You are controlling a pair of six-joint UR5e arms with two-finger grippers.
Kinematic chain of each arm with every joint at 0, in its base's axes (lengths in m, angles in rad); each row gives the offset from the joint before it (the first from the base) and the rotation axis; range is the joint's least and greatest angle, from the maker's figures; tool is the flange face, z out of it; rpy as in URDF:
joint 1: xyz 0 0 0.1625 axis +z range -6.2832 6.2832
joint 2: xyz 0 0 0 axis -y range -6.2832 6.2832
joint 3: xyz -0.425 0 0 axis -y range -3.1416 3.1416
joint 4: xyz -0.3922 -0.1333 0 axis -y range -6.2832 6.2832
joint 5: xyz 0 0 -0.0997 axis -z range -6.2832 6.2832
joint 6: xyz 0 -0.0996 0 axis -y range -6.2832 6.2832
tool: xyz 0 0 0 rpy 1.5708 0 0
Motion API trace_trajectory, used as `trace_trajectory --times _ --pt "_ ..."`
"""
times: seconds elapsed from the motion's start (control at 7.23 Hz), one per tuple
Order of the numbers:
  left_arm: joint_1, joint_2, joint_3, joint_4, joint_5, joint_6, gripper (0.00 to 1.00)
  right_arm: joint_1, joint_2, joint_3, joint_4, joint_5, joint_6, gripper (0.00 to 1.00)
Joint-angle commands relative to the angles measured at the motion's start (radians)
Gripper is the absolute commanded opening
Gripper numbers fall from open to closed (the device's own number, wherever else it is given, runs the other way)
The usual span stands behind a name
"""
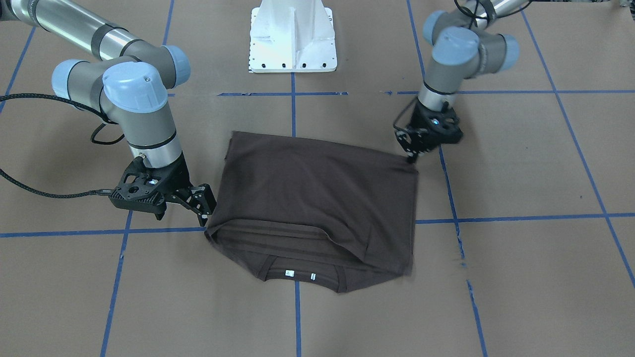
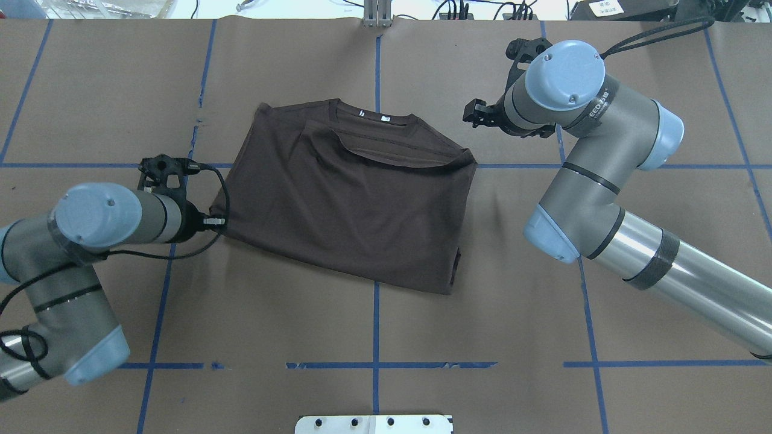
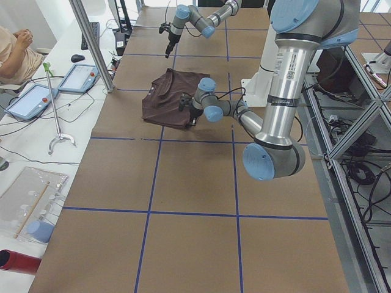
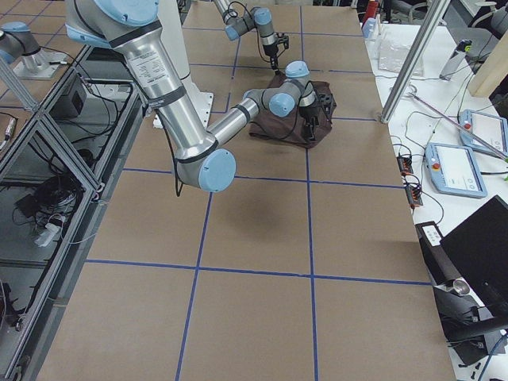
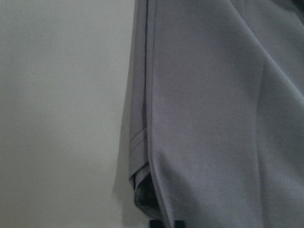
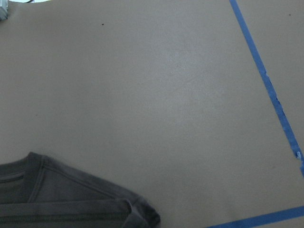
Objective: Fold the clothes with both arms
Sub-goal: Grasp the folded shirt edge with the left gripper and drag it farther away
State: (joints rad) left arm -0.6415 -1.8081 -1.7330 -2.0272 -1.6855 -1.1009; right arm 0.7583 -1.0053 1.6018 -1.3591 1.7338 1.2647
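Observation:
The dark brown T-shirt [image 1: 317, 198] lies folded on the table, its collar and white neck tags on the side away from the robot's base [image 2: 350, 205]. My left gripper [image 1: 412, 157] is down at the shirt's near-left corner [image 2: 217, 222] and looks shut on the cloth. In the left wrist view the hem [image 5: 142, 142] runs up close to the camera. My right gripper [image 1: 203, 213] hangs open just off the shirt's far-right corner [image 2: 473, 114], holding nothing. That same corner [image 6: 61, 199] shows low and to the left in the right wrist view.
Brown paper with blue tape lines [image 1: 292, 94] covers the table. The white base pedestal [image 1: 292, 39] stands on the near side of the shirt. Beyond the table's far edge are tablets [image 3: 27, 101], cables and a seated person [image 3: 15, 52].

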Motion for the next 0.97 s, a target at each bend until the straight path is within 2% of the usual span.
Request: trace_trajectory --times 0.0,0.14,0.28,0.42,0.55,0.69,0.83 --pt "-0.198 -0.205 0.298 -0.019 0.000 0.177 0.00 -0.002 0.002 0.001 0.000 0.000 0.010 1.00" --pt "-0.254 -0.352 0.530 -0.121 0.000 0.197 0.00 -0.002 0.004 0.000 0.000 0.000 0.012 1.00" --pt "-0.282 -0.498 0.790 -0.280 0.000 0.211 0.00 -0.002 0.005 0.000 0.000 0.000 0.012 1.00" --pt "-0.287 -0.589 0.891 -0.321 -0.003 0.210 0.00 -0.002 0.010 0.003 0.000 0.001 0.012 1.00" --pt "-0.291 -0.591 0.895 -0.326 -0.003 0.210 0.00 -0.004 0.013 0.001 0.000 0.001 0.013 1.00" --pt "-0.299 -0.579 0.894 -0.327 -0.005 0.214 0.26 -0.008 0.016 0.001 0.002 0.000 0.016 1.00" --pt "-0.305 -0.559 0.877 -0.340 -0.008 0.290 0.99 -0.014 0.037 -0.009 0.000 0.000 0.036 1.00"
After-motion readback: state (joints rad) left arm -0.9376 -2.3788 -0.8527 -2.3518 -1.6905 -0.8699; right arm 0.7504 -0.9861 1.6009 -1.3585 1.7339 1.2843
